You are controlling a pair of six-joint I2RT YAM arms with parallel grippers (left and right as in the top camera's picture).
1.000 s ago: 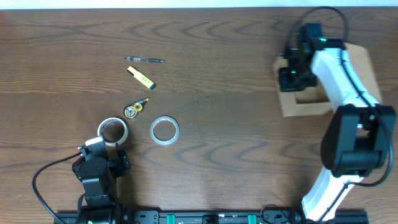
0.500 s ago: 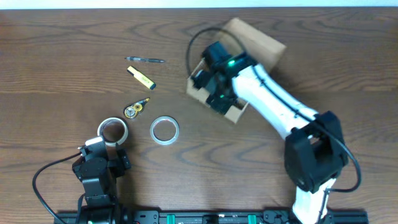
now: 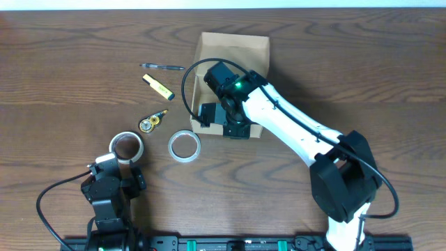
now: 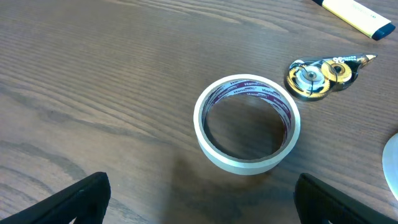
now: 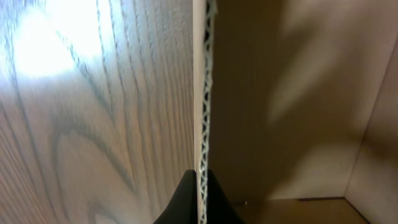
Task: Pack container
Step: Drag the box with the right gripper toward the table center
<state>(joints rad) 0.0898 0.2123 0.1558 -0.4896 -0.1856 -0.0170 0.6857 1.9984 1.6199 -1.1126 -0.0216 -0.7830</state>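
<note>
The tan cardboard container point(image 3: 233, 52) stands open at mid-table, its flap lid lying back toward the far edge. My right gripper point(image 3: 221, 120) is shut on the container's near wall; the right wrist view shows the corrugated wall edge point(image 5: 204, 93) pinched between my fingertips point(image 5: 199, 202). My left gripper point(image 4: 199, 199) is open and empty near the front left, just short of a white tape roll point(image 4: 247, 123), which also shows in the overhead view point(image 3: 127, 146). A second, clear tape roll point(image 3: 185, 146) lies beside the container's near left corner.
A correction-tape dispenser point(image 3: 152, 122) lies left of the container and shows in the left wrist view point(image 4: 323, 71). A yellow highlighter point(image 3: 158, 86) and a pen point(image 3: 162, 67) lie further back. The right arm point(image 3: 293, 132) stretches across the table.
My right gripper has dragged the container from the far right edge leftward to mid-table, beside the tape rolls, turning it as it went. The left arm has not moved.
</note>
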